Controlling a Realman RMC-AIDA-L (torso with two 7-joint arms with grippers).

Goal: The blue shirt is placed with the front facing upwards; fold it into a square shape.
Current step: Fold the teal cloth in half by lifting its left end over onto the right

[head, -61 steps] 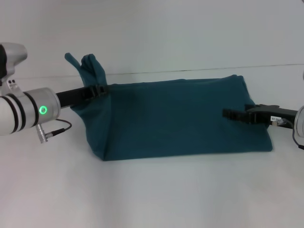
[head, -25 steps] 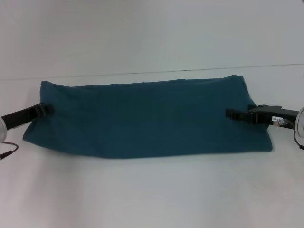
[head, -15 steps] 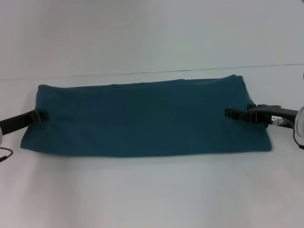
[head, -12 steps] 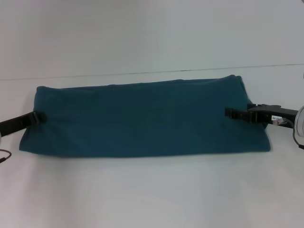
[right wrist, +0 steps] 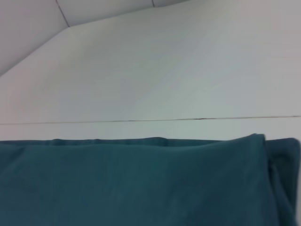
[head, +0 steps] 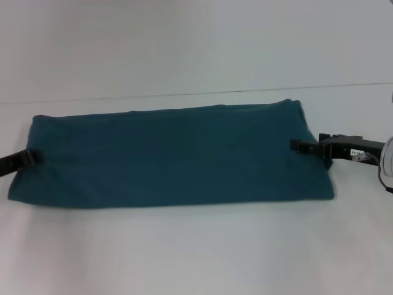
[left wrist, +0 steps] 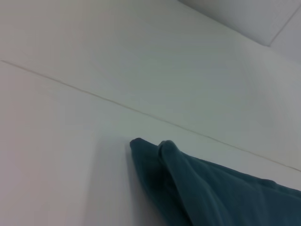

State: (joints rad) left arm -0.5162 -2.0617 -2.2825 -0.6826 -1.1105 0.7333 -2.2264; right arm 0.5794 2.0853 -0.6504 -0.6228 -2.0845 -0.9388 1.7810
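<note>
The blue shirt [head: 172,153] lies on the white table as a long, flat, folded band with its plain teal side up; no print shows. At the band's left end my left gripper [head: 29,157] is shut on the cloth, low over the table near the left edge of the head view. My right gripper [head: 295,146] reaches in to the shirt's right edge, its jaws open. A bunched teal corner of the shirt [left wrist: 211,188] shows at the lower right of the left wrist view. The right wrist view looks across the flat top of the shirt [right wrist: 131,183].
The shirt rests on a white table [head: 196,252]. A thin seam line [head: 184,94] crosses the table just behind it. White surface lies in front of and behind the band. The right arm's wrist and cable [head: 384,175] sit at the right edge.
My left gripper has pulled the left end of the shirt out to the left and laid it flat. The whole shirt has slid left, and its right edge has moved in under the still right gripper.
</note>
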